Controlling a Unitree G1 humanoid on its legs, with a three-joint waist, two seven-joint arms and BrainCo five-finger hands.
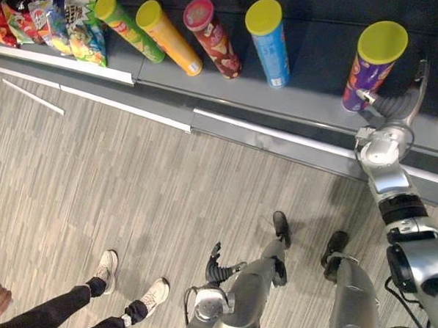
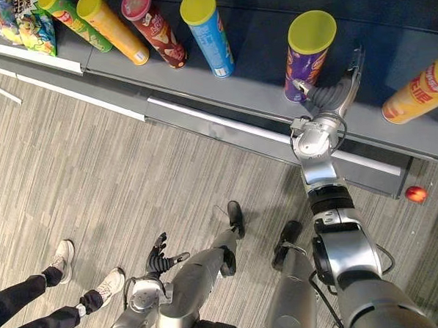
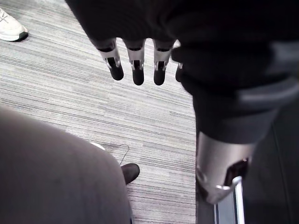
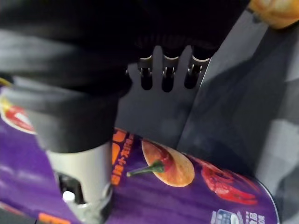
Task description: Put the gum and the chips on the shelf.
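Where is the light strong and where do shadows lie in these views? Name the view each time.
Left eye view: the floor is evenly lit, the shelf darkens toward its back, and the lid of the purple can shines bright. Right wrist view: soft shadows cross the grey shelf past the right hand. Left wrist view: the left hand hangs over well-lit floor.

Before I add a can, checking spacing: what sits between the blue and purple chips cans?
Nothing: in the left eye view the shelf is bare between the blue chips can and the purple chips can.
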